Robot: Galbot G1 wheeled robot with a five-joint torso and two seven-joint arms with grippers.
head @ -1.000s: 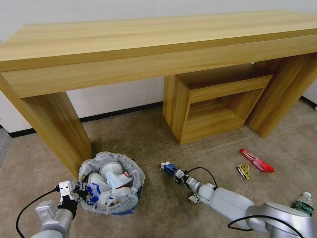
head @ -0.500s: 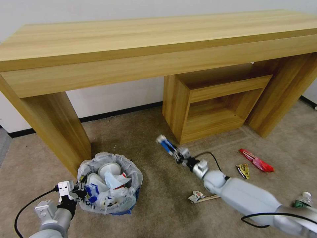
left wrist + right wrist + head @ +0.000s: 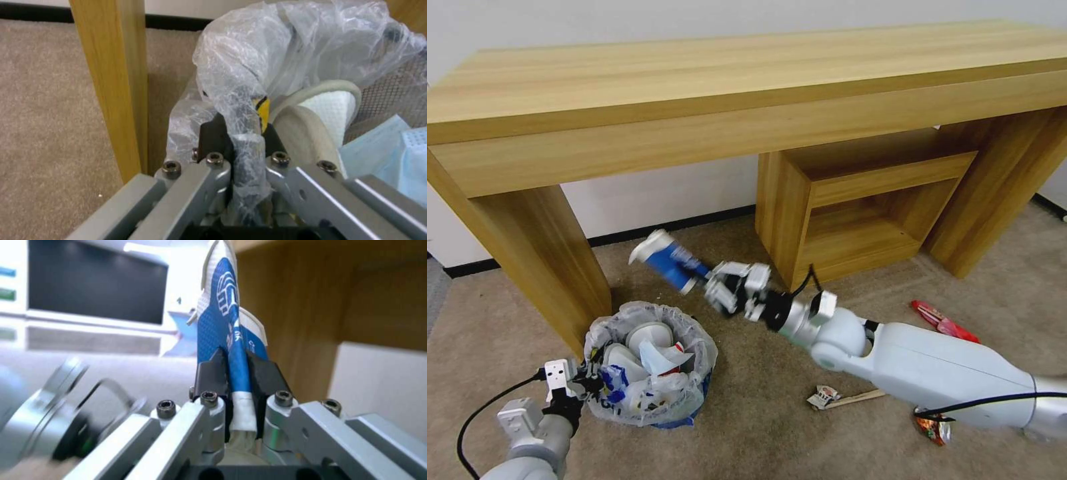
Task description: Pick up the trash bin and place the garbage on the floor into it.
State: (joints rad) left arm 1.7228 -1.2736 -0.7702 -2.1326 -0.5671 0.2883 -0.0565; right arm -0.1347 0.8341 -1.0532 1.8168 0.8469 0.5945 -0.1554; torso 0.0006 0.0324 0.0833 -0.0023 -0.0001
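The right tool (image 3: 694, 283) pinches a flattened blue-white paper cup (image 3: 666, 257) in the air above the round trash bin (image 3: 650, 363). The left tool (image 3: 589, 385) clamps the bin's crinkled translucent liner at the rim, on the short-pile beige carpet (image 3: 747, 427).

The floor (image 3: 747, 413) carries the trash bin (image 3: 650, 363), red wrapper (image 3: 944, 325), wooden stick (image 3: 854, 399) and desk (image 3: 540, 260).
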